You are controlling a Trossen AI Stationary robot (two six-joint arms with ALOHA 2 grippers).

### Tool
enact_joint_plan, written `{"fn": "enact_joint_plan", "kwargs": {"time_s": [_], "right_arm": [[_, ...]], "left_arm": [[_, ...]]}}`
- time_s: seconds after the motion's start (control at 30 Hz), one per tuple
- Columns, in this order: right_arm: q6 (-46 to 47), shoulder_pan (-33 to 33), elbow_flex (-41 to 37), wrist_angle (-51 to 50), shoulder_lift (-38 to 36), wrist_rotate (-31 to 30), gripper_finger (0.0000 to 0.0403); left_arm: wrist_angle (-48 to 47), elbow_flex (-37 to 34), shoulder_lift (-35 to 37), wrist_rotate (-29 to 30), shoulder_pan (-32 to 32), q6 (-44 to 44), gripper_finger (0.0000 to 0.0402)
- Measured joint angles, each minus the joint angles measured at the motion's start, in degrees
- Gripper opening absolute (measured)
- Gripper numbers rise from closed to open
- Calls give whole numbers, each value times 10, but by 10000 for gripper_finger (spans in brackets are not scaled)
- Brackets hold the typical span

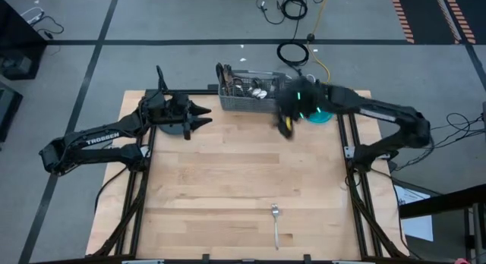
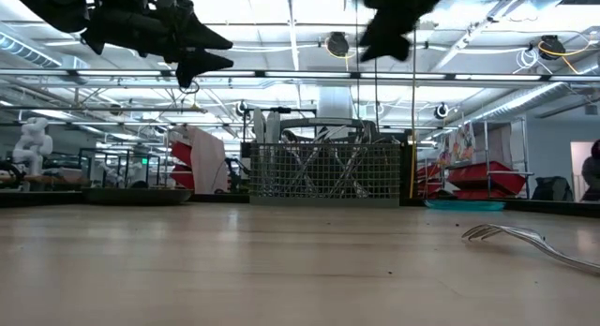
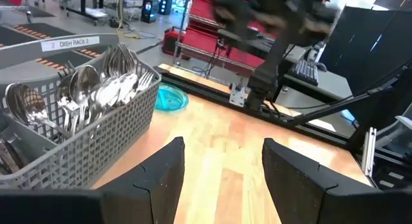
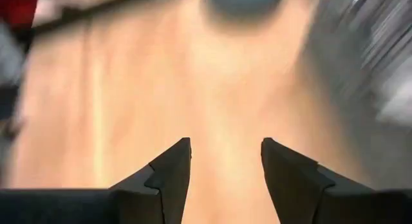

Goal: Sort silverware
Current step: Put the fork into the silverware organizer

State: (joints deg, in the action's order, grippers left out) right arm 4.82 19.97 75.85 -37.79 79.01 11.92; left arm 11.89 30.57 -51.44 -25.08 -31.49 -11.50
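A grey wire-mesh caddy (image 1: 247, 97) stands at the table's far edge with several pieces of silverware (image 3: 96, 89) upright in it. One fork (image 1: 276, 222) lies flat on the wood near the front edge, tines toward the far side. My left gripper (image 1: 203, 116) hovers open left of the caddy, pointing toward it, with nothing between its fingers (image 3: 164, 169). My right gripper (image 1: 285, 121) is blurred in the air just right of the caddy. Its fingers (image 4: 170, 166) stand open over bare wood with nothing between them.
A dark round plate (image 1: 176, 130) sits under the left arm's wrist at the far left. A teal dish (image 1: 319, 116) lies at the far right beside the caddy. Wide bare wood (image 1: 243, 173) spreads between the caddy and the fork.
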Motion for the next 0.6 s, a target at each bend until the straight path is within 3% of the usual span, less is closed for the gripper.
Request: {"fn": "enact_joint_plan", "kwargs": {"time_s": [0.07,0.17,0.33,0.43,0.5,0.6], "right_arm": [[56,-60,-2,-97,-20,-1,176],[154,-170,-2,-136,-26,-47,176],[339,-338,-2,-143,8,-222,177],[509,-414,-2,-178,44,-317,180],[617,-455,-2,-186,76,-343,180],[721,-505,-2,-175,134,-332,180]], "left_arm": [[2,0,0,-1,0,1,208],[6,0,0,-2,0,-2,208],[6,0,0,-2,1,-37,208],[6,0,0,-2,1,-60,208],[6,0,0,-2,2,-62,208],[6,0,0,-2,6,-62,208]]}}
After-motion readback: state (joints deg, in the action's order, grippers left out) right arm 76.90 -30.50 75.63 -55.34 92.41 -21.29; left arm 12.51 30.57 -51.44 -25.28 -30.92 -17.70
